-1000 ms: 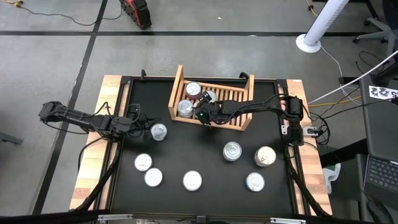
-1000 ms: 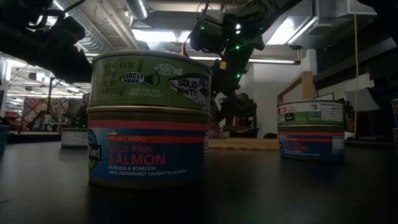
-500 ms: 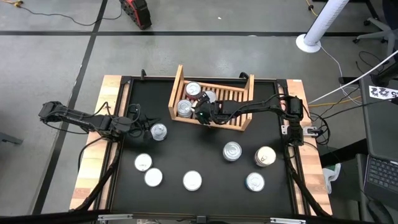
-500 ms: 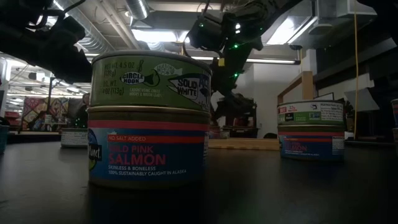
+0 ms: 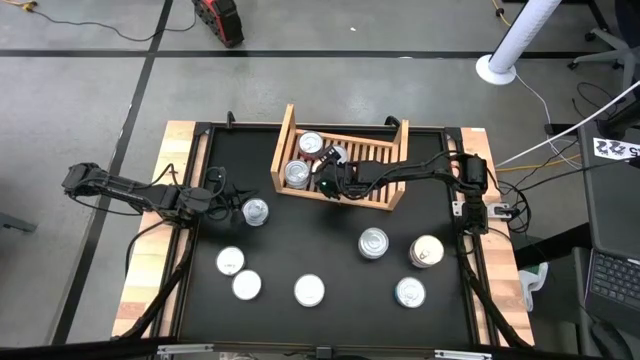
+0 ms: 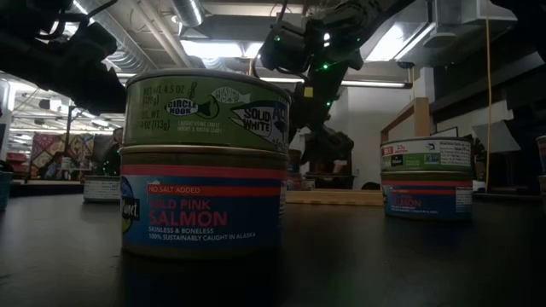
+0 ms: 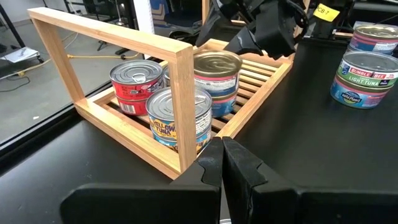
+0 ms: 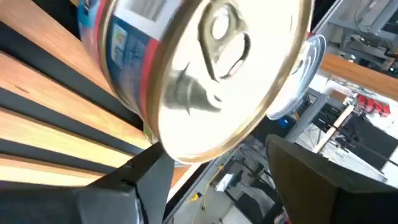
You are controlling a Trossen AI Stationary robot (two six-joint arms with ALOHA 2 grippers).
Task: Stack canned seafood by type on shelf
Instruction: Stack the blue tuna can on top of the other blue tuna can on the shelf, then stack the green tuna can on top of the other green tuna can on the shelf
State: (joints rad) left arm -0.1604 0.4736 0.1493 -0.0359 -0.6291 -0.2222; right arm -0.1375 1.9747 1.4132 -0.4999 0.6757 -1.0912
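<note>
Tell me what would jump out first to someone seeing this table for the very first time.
Probably the right gripper reaching into the wooden shelf at the table's far side, its jaws wide open near a tin with a blue and red label above the slats. Next, the loose tins scattered on the black table nearer the camera, while the left gripper waits shut at the left.

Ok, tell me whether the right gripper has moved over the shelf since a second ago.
Barely. In the high view the right gripper stays by the shelf's tins; the low view shows only a small sway.
</note>
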